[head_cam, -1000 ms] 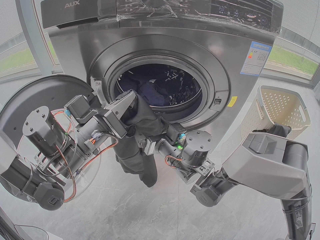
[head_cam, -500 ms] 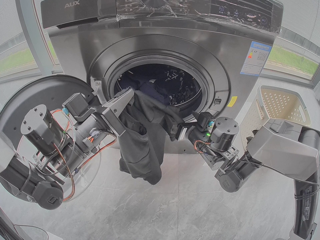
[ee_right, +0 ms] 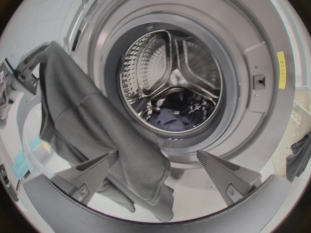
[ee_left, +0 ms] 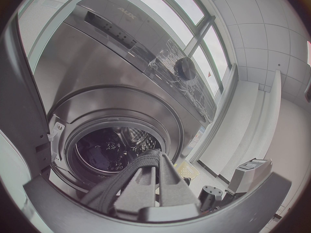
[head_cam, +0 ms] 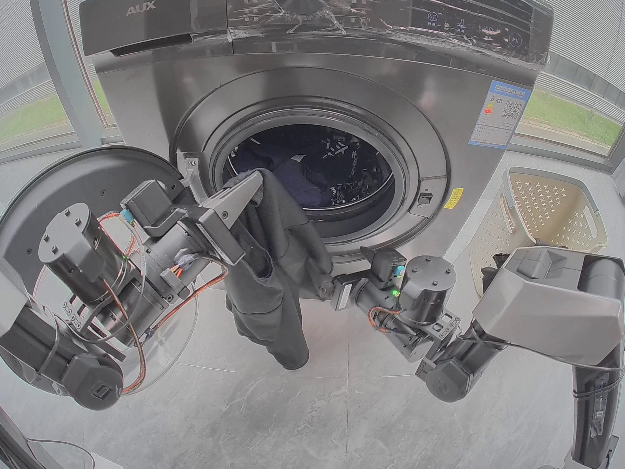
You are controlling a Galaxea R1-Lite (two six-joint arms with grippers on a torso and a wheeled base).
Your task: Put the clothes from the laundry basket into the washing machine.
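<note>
Left gripper [head_cam: 252, 182]: jaws clamped on the top edge of a dark grey fabric garment [head_cam: 273, 275], level with the left rim of the round opening.
Right gripper [ee_right: 156, 152]: jaws wide apart, below the opening's lower rim, with one finger [ee_right: 92, 169] at the garment's hanging edge.
Garment: hangs free above the grey tiled floor [head_cam: 325, 412] and overlaps the opening's lower-left rim.
Silver front-loading washing machine [head_cam: 390, 92]: the opening is uncovered to the right of the garment; dark blue clothes [head_cam: 306, 180] lie in the drum.
Round door [head_cam: 84, 177]: stands wide open on the left.
Beige perforated plastic laundry basket [head_cam: 560, 210]: right of the machine, with dark cloth [ee_right: 299, 156] at its rim.
</note>
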